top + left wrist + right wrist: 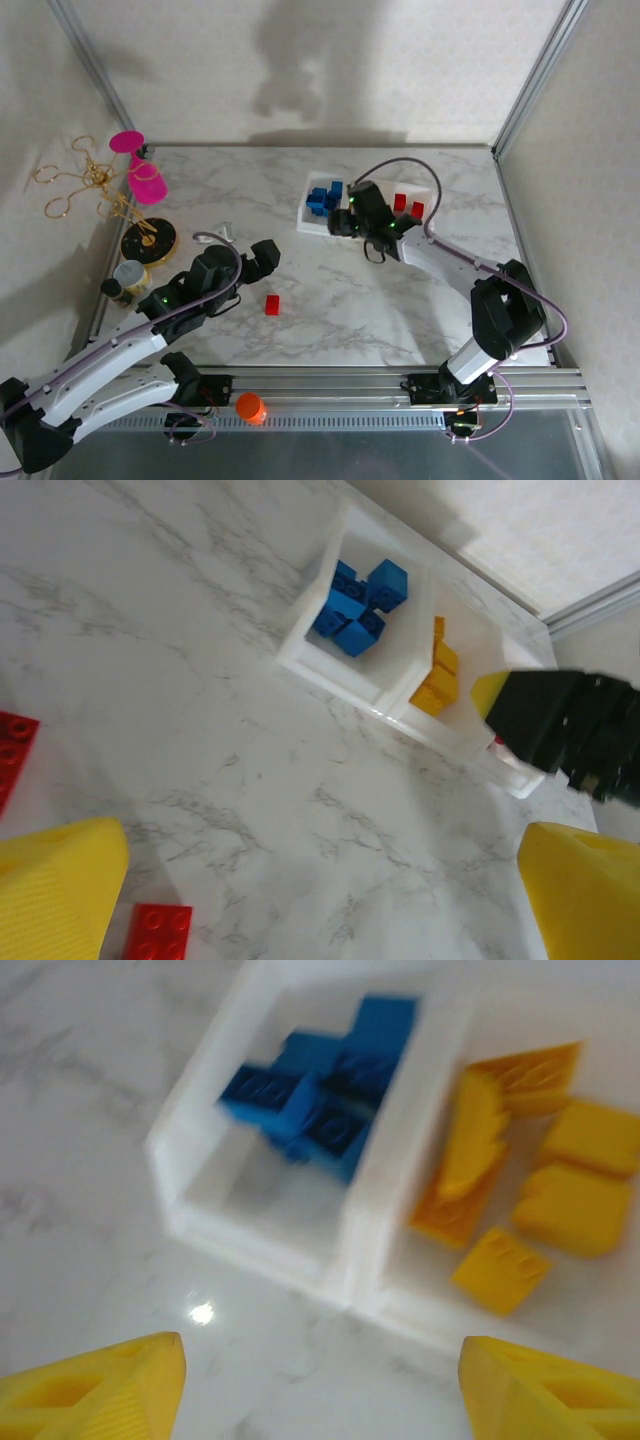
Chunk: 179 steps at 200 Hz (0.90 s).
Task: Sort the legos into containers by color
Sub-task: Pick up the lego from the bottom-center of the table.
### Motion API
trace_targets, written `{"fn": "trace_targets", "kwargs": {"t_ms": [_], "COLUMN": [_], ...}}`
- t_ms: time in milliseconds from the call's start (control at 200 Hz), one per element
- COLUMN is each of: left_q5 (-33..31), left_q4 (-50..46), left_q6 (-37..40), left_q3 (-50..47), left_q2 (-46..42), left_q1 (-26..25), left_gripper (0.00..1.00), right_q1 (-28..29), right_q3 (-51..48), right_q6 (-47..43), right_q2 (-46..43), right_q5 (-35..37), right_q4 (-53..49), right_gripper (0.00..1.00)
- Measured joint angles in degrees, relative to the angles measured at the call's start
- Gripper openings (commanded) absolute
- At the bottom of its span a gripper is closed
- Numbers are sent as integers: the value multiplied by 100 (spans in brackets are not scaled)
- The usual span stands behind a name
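Marbled white tabletop: the left gripper (pixel 262 255) hangs spread and empty near a loose small red studded plastic brick (pixel 272 304) — a skewed descent could nudge it away. The right gripper (pixel 320 1350), also spread and empty, hovers by the clear whitish three-compartment plastic tray (pixel 180 1220) — dipping could clip its wall.

This was a robot test cell in a lab rather than a home. The left arm (pixel 110 365) and right arm (pixel 450 265) were bolted to a slotted aluminium rail (pixel 330 382) at the near edge of a marble-patterned counter (pixel 330 320). Bare aluminium posts (pixel 95 75) framed plain pale walls (pixel 350 60) well beyond the right claw (pixel 340 222). A purple cable (pixel 400 163) looped openly just behind that claw. Left of the left claw (pixel 265 258), unrelated props crowded together: a gold wire stand (pixel 80 185) and a pink cup (pixel 140 165).
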Motion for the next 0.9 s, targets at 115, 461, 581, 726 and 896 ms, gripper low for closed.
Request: {"fn": "trace_targets", "kwargs": {"t_ms": [115,461,581,726,896], "left_q5": [-149,-516,-603,-706,-732], "left_q4": [-260,-1064,-1255,-1355,-1394], "left_q6": [-157,-562,-713,-815,-859], "left_q3": [-140,-289,-341,-442,-457], "left_q2": [-271,-1016,-1167,-1331,-1394], "left_q1": [0,0,0,0,0], "left_gripper": [100,100,100,100,100], "right_q1": [579,1888,2264,2566,2789], "right_q3": [-247,-551,-479,-136,398], "right_q6": [-31,-225,-39,417,848], "right_q2": [0,450,903,1482,1937], "right_q5": [-243,-667,-549,-363,81], "right_q4": [208,809,820,772,586], "right_gripper": [78,86,87,89,89]}}
